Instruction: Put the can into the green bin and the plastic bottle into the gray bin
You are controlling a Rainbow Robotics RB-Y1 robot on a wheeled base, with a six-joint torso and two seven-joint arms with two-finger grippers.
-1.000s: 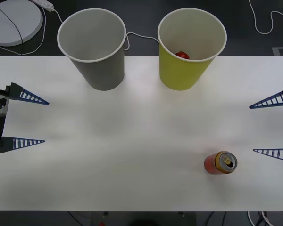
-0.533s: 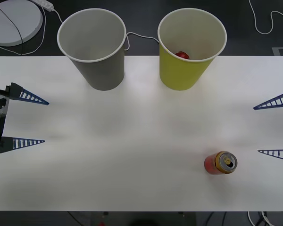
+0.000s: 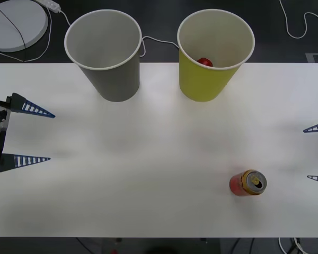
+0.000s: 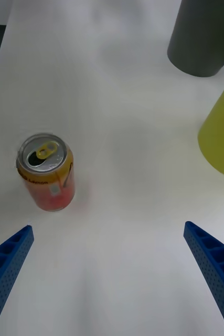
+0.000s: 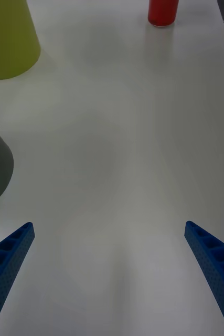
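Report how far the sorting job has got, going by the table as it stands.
Done: something red lies in the green bin. In hand: nothing; the left gripper and right gripper are open and empty at the table's edges. Left: the can stands upright on the table near the right gripper, and the gray bin looks empty.

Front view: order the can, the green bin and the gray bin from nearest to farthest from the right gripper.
Measured from the right gripper, open at the table's right edge:
1. The can, upright on the table, just inward of the gripper.
2. The green bin, at the far edge, right of centre.
3. The gray bin, at the far edge, beyond the green one.
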